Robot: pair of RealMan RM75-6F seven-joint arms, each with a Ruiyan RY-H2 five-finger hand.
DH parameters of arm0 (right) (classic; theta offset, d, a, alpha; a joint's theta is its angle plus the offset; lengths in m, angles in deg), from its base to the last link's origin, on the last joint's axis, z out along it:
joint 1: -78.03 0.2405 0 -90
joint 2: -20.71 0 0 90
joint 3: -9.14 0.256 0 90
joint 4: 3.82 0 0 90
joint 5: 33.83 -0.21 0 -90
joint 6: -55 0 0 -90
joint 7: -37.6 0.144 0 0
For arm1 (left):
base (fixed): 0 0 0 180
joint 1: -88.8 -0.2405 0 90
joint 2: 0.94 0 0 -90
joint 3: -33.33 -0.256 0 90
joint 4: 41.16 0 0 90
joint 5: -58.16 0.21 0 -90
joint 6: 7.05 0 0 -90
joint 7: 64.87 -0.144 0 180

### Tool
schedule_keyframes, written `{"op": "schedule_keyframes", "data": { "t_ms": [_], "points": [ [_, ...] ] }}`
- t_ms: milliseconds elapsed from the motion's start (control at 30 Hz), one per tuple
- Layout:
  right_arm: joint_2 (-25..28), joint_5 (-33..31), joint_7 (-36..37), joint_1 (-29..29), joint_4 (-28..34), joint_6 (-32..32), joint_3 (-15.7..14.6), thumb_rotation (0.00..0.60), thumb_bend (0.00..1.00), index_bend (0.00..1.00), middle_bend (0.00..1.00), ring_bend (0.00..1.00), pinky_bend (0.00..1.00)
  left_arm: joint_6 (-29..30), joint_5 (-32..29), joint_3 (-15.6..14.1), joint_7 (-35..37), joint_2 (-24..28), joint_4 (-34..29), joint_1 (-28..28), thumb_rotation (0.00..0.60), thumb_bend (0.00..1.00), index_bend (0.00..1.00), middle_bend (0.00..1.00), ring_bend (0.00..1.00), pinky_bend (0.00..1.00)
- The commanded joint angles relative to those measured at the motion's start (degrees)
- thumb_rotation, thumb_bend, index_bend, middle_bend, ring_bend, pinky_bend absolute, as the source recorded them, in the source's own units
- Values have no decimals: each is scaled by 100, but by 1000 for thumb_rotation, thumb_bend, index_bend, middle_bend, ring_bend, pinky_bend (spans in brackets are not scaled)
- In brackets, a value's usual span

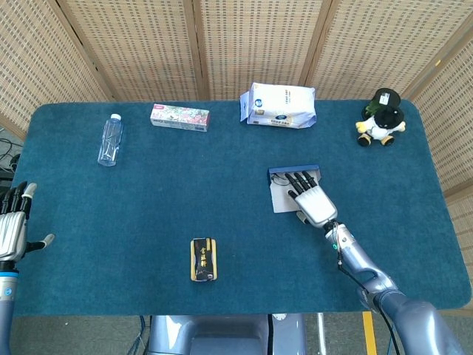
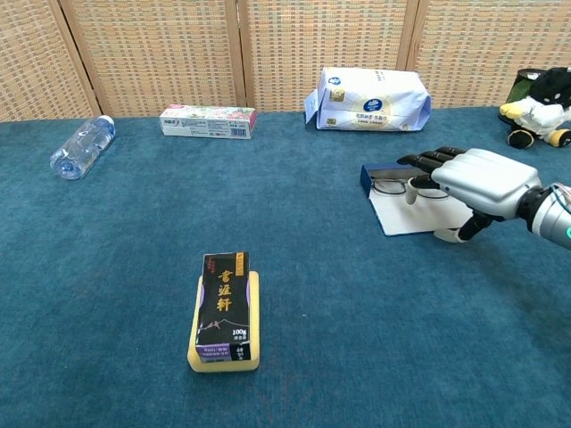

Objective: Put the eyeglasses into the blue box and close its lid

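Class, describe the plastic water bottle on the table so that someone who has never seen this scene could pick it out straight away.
Start at the blue-carpeted table and go to its far left corner, near the wicker screen. The water bottle lies there on its side, left of the long toothpaste box. It is the only see-through item, clear with a white cap.
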Motion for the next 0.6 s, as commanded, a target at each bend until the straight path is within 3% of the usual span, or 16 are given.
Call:
{"op": "schedule_keyframes", "data": {
  "t_ms": [33, 400, 600],
  "points": [
    [-19, 6, 9, 2, -35, 17, -5, 600, 362, 317, 28, 0, 60, -1, -1, 0, -7, -4, 0, 3, 600, 0, 0, 0, 0, 0],
    [-123, -12, -22, 30, -211, 149, 2, 600, 363, 326, 31, 0, 60, -14, -4, 0, -10, -4, 3, 9, 600, 0, 0, 0, 0, 0],
    [-223, -42, -14, 69, -369, 173, 50, 600, 430, 418, 49, 0, 60, -16, -10, -4, -28, -13, 8, 11, 600, 0, 0, 0, 0, 0]
  ]
}}
